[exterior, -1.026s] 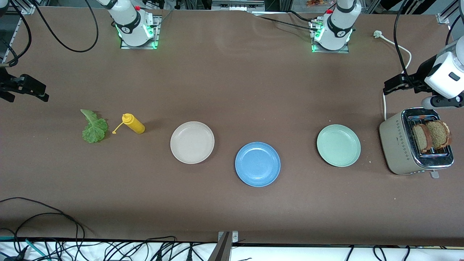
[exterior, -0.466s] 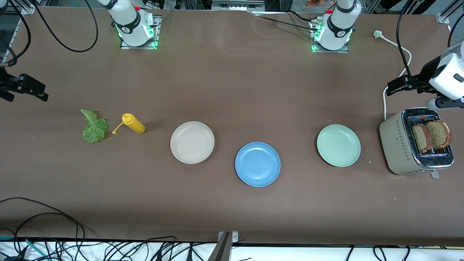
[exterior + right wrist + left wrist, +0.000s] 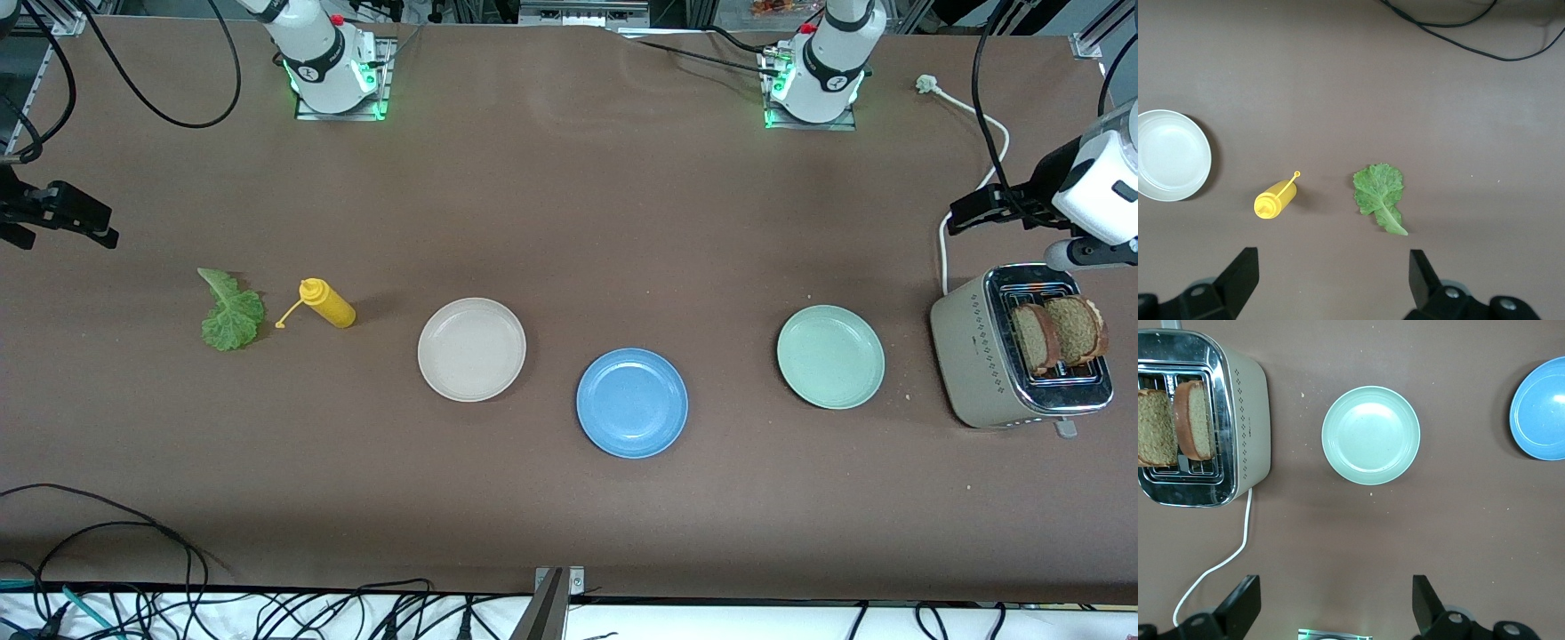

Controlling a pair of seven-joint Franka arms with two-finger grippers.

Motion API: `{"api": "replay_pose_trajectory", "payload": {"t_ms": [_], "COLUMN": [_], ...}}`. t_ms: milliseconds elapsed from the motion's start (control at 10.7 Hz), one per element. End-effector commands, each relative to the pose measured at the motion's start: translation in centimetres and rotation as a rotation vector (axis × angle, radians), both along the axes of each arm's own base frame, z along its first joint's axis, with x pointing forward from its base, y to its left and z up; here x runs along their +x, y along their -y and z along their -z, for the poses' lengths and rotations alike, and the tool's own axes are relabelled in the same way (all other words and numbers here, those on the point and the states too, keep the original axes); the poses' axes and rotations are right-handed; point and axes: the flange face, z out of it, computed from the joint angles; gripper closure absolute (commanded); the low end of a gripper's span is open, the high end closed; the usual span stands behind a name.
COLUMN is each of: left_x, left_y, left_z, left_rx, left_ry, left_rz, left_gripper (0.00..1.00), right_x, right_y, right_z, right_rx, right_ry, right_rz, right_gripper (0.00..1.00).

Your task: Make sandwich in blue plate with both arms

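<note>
We see the blue plate [image 3: 632, 403] bare between two other plates. Toward the left arm's end from it, two bread slices [image 3: 1058, 333] stand in the toaster [image 3: 982, 360]; toward the right arm's end lies the lettuce [image 3: 231, 311]. Left gripper [image 3: 1335, 607] and right gripper [image 3: 1331, 283] hang open, holding nothing.

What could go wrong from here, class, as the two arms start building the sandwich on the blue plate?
1. The bread slices stand tight together in the toaster; the open left hand might snag both or tip it.
2. The lettuce leaf lies flat, so the open right hand may slip off it or nudge the yellow bottle.
3. The blue plate sits between similar plates.
</note>
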Motion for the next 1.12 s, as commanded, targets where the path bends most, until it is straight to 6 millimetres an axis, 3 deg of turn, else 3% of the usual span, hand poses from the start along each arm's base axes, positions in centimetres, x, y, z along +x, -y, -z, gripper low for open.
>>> {"api": "replay_pose_trajectory", "payload": {"t_ms": [0,746,1026], "left_x": [0.1,0.1,0.7], "left_y": [-0.1,-0.3,-2.9], "left_z": [-0.5,-0.4,0.3], "left_rx": [0.023,0.023,0.024], "left_ry": [-0.004,-0.004,-0.012], "left_rz": [0.012,0.009,-0.037], "left_gripper": [0.00,0.00,0.00], "right_x": [-0.5,-0.5,-0.5], "right_y": [0.0,0.1,0.1], "right_z": [-0.5,-0.6,-0.6], "right_rx": [-0.001,-0.001,-0.003], "right_ry": [-0.004,-0.003,-0.004], "right_rz": [-0.012,-0.012,-0.012], "right_gripper": [0.00,0.00,0.00]}}
